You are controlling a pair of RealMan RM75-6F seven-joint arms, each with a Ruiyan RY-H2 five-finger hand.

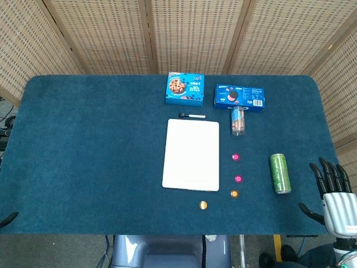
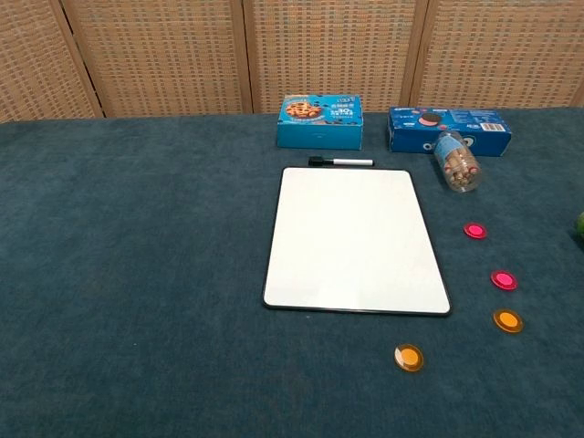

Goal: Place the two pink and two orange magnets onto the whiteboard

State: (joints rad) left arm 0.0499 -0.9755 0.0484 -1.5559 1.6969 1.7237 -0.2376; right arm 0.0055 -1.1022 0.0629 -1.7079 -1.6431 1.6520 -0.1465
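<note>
The whiteboard [image 1: 191, 154] is laid flat at the centre of the frame, bare, and nothing has been placed on it yet. All four magnets are to its right or below it, apart from its edge: the upper pink magnet [image 1: 235, 157], the lower pink magnet [image 1: 238, 178], one orange magnet [image 1: 234, 194] just below that, and the other orange magnet [image 1: 203, 205] under the board's lower right corner (the nearest of the lot).

The right hand [image 1: 333, 187] is seen at the lower right of the head view, fingers spread and raised, nothing held, well apart from the magnets. Of the left hand, only a dark tip is glimpsed at the lower left edge, so its fingers cannot be judged.

A green can [image 1: 280, 173] lies on its side between the right hand and the magnets, so it is likely to be reached over or around. At the top, a black marker [image 1: 192, 116], a cookie box [image 1: 185, 89], a blue biscuit box [image 1: 240, 97] and a tipped jar [image 1: 238, 120] are kept clear of the work.
</note>
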